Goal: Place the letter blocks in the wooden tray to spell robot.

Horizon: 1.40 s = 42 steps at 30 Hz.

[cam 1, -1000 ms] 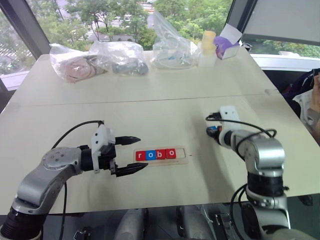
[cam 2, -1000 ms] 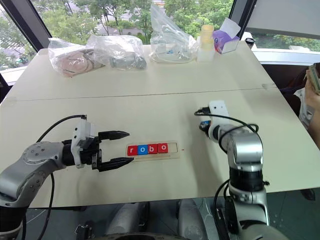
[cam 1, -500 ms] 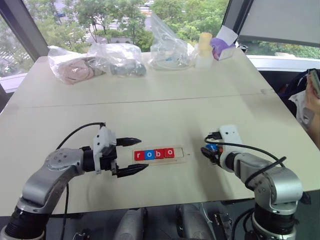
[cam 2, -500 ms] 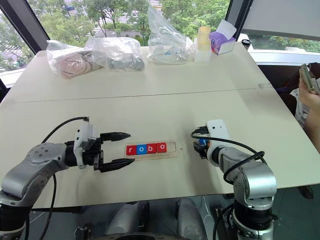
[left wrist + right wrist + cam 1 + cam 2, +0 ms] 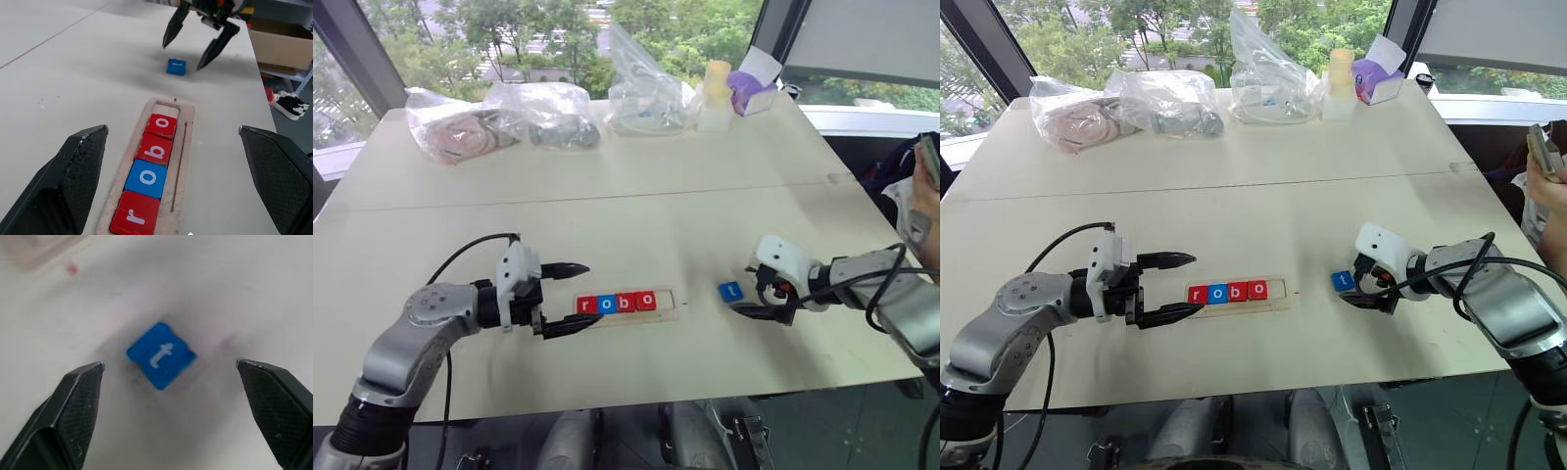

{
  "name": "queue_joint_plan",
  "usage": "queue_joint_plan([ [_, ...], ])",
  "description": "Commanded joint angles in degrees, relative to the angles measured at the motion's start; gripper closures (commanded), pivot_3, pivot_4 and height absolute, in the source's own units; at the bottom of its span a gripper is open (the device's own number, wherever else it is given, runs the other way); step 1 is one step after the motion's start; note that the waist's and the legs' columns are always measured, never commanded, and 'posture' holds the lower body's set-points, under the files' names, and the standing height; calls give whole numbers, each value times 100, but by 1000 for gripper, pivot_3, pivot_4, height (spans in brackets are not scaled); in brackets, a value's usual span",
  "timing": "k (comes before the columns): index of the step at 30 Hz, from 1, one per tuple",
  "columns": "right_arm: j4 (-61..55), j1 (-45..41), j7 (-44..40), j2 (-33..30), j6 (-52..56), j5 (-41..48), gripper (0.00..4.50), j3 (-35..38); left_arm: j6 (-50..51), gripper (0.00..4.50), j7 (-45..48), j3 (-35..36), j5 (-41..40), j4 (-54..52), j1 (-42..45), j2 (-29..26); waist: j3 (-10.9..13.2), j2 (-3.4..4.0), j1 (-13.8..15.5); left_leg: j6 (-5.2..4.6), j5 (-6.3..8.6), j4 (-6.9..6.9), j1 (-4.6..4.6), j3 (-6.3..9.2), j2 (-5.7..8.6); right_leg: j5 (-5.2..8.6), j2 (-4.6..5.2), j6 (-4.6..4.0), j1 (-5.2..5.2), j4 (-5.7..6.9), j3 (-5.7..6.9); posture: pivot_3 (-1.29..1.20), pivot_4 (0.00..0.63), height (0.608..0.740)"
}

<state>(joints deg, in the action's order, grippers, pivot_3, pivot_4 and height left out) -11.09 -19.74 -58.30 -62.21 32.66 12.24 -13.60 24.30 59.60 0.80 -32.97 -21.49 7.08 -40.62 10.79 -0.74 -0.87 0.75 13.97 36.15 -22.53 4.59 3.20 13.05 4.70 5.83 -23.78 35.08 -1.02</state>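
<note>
**Last tile still outside the tray**

The tray point(image 5: 626, 304) held four tiles, r point(image 5: 133, 219), o point(image 5: 147, 178), b point(image 5: 156, 150), o point(image 5: 164, 126), leaving its right end slot empty. The blue t point(image 5: 730, 291) lay flat on the desk point(image 5: 636, 220), just right of the tray. The right gripper point(image 5: 754, 294), jaws wide and empty, hung beside the t. Next it likely needed a squared grasp on the t. The left gripper point(image 5: 570, 297), jaws wide and empty, waited at the tray's left end.

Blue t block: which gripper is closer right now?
Right. The right gripper is open, just beside the blue t block on the table, not touching it. The left gripper, also open, sits at the far end of the wooden tray, by the r.
</note>
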Motion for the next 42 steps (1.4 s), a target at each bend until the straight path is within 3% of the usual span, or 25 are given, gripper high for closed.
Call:
queue_joint_plan([
  [1, 851, -265, -837, 131, -1647, -270, 29, -114, -53, 0, -2, 75, -8, -128, 13, -27, 1, -1, 5, 0, 0, 2, 0, -1, 1, 0, 1, 0, 0, 0, -3, 0, 150, 740],
  [5, 1708, -580, -1131, 377, -2573, -751, 29, -326, 11, 0, -26, 150, -60, -235, -69, -80, 1, -1, 2, 1, 0, 2, 3, 1, 0, -2, 0, -3, 1, 2, -4, 0, 150, 740],
  [9, 2061, -748, -1319, 580, -2769, -843, 29, -310, 62, 0, -27, 215, -109, -335, -151, -144, 0, -4, 12, 1, 0, 3, 7, 6, 0, -3, 0, -5, 6, 3, -5, 0, 150, 740],
  [12, 2210, -838, -1423, 668, -2762, -910, 925, -308, 94, 0, -32, 224, -129, -401, -202, -180, 0, -4, 14, 2, 0, 5, 10, 7, 0, -4, 1, -7, 10, 3, -5, 0, 150, 740],
  [17, 2212, -872, -1554, 771, -2686, -918, 3394, -258, 140, 0, -65, 209, -134, -419, -169, -160, 0, -4, 14, 3, -1, 8, 14, 8, 0, -7, 1, -12, 15, 4, -5, 0, 150, 740],
  [28, 468, -1156, -1437, 1573, -1039, -551, 3386, -362, 202, 0, -76, 174, -171, -444, -97, -160, 5, 4, 26, 4, -1, 2, 4, 9, -1, -7, -1, -12, -4, 11, -8, 0, 150, 740],
  [42, 331, -1346, -1251, 2005, -644, -878, 3386, -889, 284, 0, -256, 164, -212, -606, -158, -136, 5, 3, 20, 5, -1, 1, 3, 9, 2, -7, 1, -12, -5, 10, -7, 0, 150, 740],
])
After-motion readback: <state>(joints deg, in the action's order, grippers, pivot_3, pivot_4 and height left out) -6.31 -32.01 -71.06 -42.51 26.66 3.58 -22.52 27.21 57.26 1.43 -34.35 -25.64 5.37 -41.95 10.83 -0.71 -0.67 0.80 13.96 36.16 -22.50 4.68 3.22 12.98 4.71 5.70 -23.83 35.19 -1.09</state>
